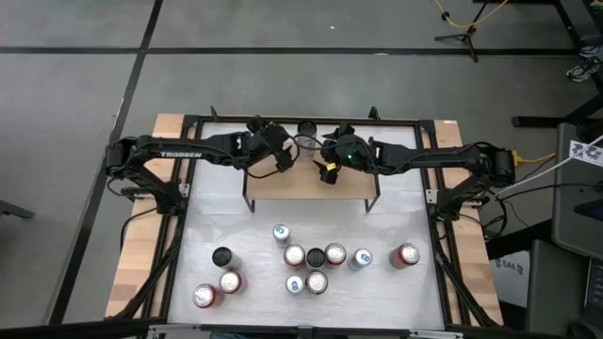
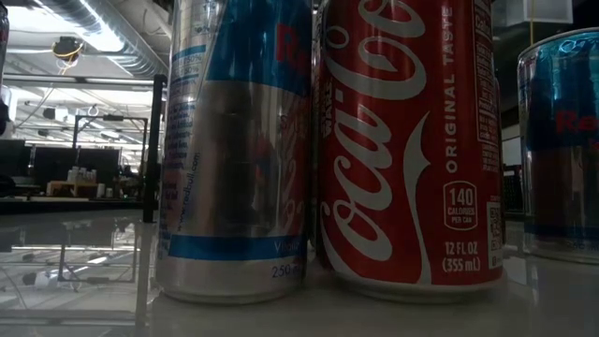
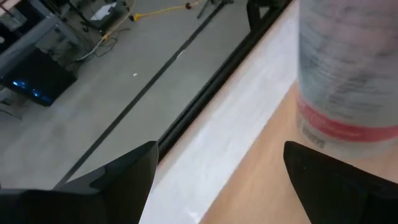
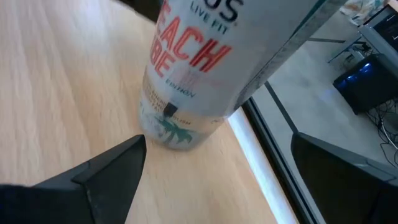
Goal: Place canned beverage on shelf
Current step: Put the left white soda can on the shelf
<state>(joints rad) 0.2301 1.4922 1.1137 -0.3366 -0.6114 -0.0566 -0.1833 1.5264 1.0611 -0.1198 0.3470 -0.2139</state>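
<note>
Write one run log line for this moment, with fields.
left hand: open, over shelf | right hand: open, over shelf | can: upright on shelf | held: nothing

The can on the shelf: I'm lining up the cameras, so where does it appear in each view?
High view: the white can stands at the shelf's far edge, between the left gripper and right gripper.
Low view: not visible; nearer cans fill the picture.
Left wrist view: upper right.
Right wrist view: top centre.
Shared landmark: the shelf's wood top.
</note>
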